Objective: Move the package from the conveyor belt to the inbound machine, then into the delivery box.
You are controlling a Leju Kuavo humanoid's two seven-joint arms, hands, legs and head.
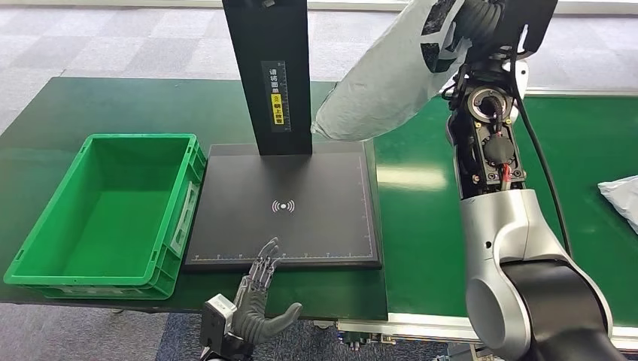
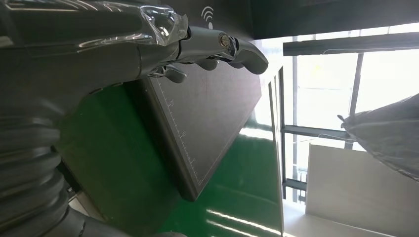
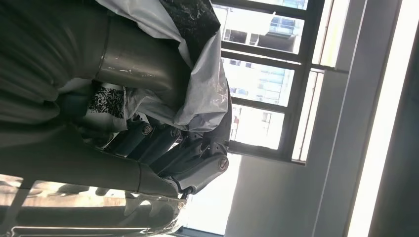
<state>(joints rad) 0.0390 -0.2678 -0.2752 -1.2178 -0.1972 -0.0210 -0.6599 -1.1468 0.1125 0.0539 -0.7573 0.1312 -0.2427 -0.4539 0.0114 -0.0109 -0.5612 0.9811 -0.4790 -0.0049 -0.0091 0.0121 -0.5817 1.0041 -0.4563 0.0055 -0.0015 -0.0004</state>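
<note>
1. While the right hand (image 1: 466, 34) is raised high at the top of the head view, it holds the package (image 1: 376, 90), a grey-white poly mailer hanging in the air above the far right corner of the inbound machine (image 1: 286, 207), not touching it.
2. The top of that hand is cut off by the frame edge, so the grip isn't clear from up there. In the right wrist view the fingers (image 3: 168, 148) are curled tight around crumpled plastic with a black printed patch, so it's definitely got hold of the bag.
3. The left hand (image 1: 256, 297) sits low at the near edge of the worktop (image 1: 45, 120), fingers stretched out flat and apart, holding nothing. The fingertips reach just over the machine's near edge; whether they actually touch the plate is hard to tell.
4. The machine is a flat black plate with a white wireless mark in the middle and a black post (image 1: 267, 75) at the back, its top cut off.
5. The delivery box (image 1: 113, 214), a green crate, stands just beside the plate on its left.
6. The conveyor belt (image 1: 587, 150) runs along the right, partly hidden behind the right arm. A second pale bag (image 1: 621, 197) lies on it, cut off at the frame edge.
</note>
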